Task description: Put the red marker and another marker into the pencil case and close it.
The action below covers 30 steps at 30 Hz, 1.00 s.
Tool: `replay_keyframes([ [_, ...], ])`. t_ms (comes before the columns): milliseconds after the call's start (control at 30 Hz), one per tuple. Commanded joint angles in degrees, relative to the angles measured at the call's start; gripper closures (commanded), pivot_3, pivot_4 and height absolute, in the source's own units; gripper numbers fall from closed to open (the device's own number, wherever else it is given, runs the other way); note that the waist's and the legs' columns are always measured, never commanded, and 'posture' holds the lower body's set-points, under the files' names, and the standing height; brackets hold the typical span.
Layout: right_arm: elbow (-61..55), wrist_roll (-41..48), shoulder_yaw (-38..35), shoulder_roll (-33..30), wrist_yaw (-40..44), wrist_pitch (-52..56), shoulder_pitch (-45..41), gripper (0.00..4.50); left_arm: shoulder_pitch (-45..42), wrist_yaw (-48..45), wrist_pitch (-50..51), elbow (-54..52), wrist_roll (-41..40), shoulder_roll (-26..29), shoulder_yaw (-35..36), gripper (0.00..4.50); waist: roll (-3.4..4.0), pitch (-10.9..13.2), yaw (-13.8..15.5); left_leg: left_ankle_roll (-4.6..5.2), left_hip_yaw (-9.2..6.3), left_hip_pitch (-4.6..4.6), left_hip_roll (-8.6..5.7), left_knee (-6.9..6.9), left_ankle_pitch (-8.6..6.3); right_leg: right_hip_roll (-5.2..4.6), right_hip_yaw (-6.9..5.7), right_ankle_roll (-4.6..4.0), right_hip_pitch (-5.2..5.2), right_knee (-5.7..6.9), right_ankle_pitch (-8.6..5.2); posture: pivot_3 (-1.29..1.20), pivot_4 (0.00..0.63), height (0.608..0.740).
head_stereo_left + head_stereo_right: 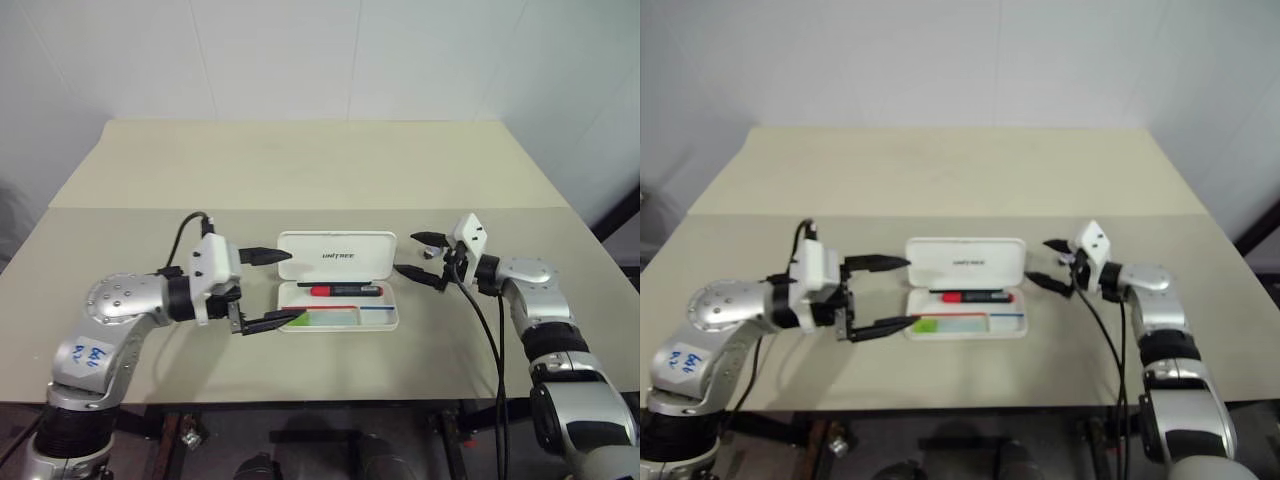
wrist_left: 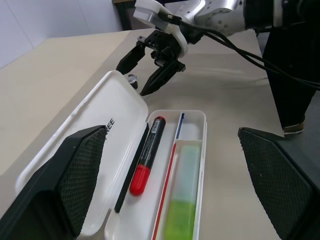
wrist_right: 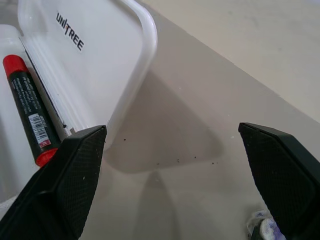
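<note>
Pencil case (image 1: 338, 280) lid up, red marker (image 1: 345, 290) inside; left hand (image 1: 275, 288) and right hand (image 1: 422, 256) spread wide, flanking its ends.

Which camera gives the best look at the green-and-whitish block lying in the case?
The left wrist view: the green-and-whitish block lies close and large in the open pencil case, beside the red marker. Both head views show it as a small green patch. The right wrist view catches the red marker and lid instead.

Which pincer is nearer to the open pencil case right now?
Left. The left pincer is open at the pencil case, one finger by the lid, one by the tray. The right pincer is open too, off its other end with bare table between.
</note>
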Motion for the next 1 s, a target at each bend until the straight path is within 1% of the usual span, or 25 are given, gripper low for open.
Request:
replay_keyframes([
  [33, 6.1, -3.1, 1.3, -1.7, 2.2, -4.6, -6.2, 0.00, 1.5, -1.7, -1.0, 0.0, -2.7, 2.8, 4.1, 0.02, 0.01, 0.0, -0.4, 0.00, 0.00, 0.01, 0.00, -0.02, 0.00, 0.00, 0.00, 0.00, 0.00, 0.01, 0.00, 0.00, 0.150, 0.740],
  [200, 15.5, -7.5, 3.2, -2.0, 3.1, -8.6, -14.6, 0.00, 4.4, -2.4, -2.1, -0.3, -5.3, 4.8, 8.0, 0.02, 0.02, 0.0, -1.7, -0.01, -0.02, 0.01, 0.02, -0.12, 0.00, 0.00, -0.05, -0.03, -0.01, 0.04, -0.02, 0.00, 0.150, 0.740],
  [367, 20.7, -12.5, 5.8, -2.2, 4.3, -9.7, -19.2, 0.00, 7.5, -2.7, -2.7, -0.6, -7.9, 4.7, 10.5, 0.02, 0.03, 0.0, -1.9, -0.02, -0.01, 0.02, 0.03, -0.25, 0.00, 0.00, -0.05, -0.04, -0.02, -0.02, -0.02, 0.00, 0.150, 0.740],
  [433, 21.9, -14.0, 6.5, -1.9, 4.8, -9.8, -20.5, 0.00, 9.0, -3.5, -3.1, -1.0, -9.1, 4.9, 11.2, 0.02, 0.03, 0.0, -1.9, -0.03, -0.01, 0.02, 0.03, -0.30, 0.01, 0.00, -0.06, -0.05, -0.02, -0.03, -0.03, 0.00, 0.150, 0.740],
  [533, 23.3, -16.8, 7.7, -1.4, 3.2, -9.8, -23.1, 0.00, 11.5, -5.3, -4.1, -1.0, -10.0, 5.8, 12.3, 0.02, 0.06, 0.0, -2.0, -0.04, 0.00, 0.01, 0.03, -0.32, 0.01, -0.01, -0.06, -0.06, -0.04, -0.05, -0.03, 0.00, 0.150, 0.740],
  [667, 24.4, -20.0, 9.0, -1.2, 1.2, -10.0, -25.2, 0.00, 12.6, -6.0, -5.1, -0.4, -10.6, 6.3, 13.4, 0.02, 0.07, 0.0, -2.5, -0.06, 0.03, 0.02, 0.03, -0.34, 0.02, -0.02, -0.06, -0.08, -0.07, -0.03, -0.05, 0.00, 0.150, 0.740],
  [800, 25.2, -22.9, 10.2, -1.0, -0.2, -9.2, -27.3, 0.00, 13.3, -5.2, -5.8, -0.6, -10.2, 6.4, 13.1, 0.02, 0.07, 0.0, -2.7, -0.06, 0.00, 0.02, 0.03, -0.38, 0.02, -0.02, -0.09, -0.12, -0.07, -0.03, -0.07, 0.00, 0.150, 0.740],
  [900, 25.6, -23.5, 9.9, -0.5, -1.9, -7.8, -28.1, 0.00, 13.2, -4.0, -5.7, -1.4, -10.1, 6.1, 12.4, 0.02, 0.08, 0.0, -3.0, -0.06, -0.01, 0.01, 0.03, -0.42, 0.02, -0.03, -0.10, -0.12, -0.07, -0.05, -0.07, 0.00, 0.150, 0.740],
  [1000, 25.7, -21.7, 7.7, 0.5, -2.5, -6.0, -28.2, 0.00, 13.3, -2.8, -5.8, -2.0, -10.0, 5.8, 12.2, 0.02, 0.08, 0.0, -3.2, -0.07, -0.01, 0.02, 0.03, -0.50, 0.03, -0.03, -0.10, -0.12, -0.07, -0.07, -0.07, 0.00, 0.150, 0.740],
])
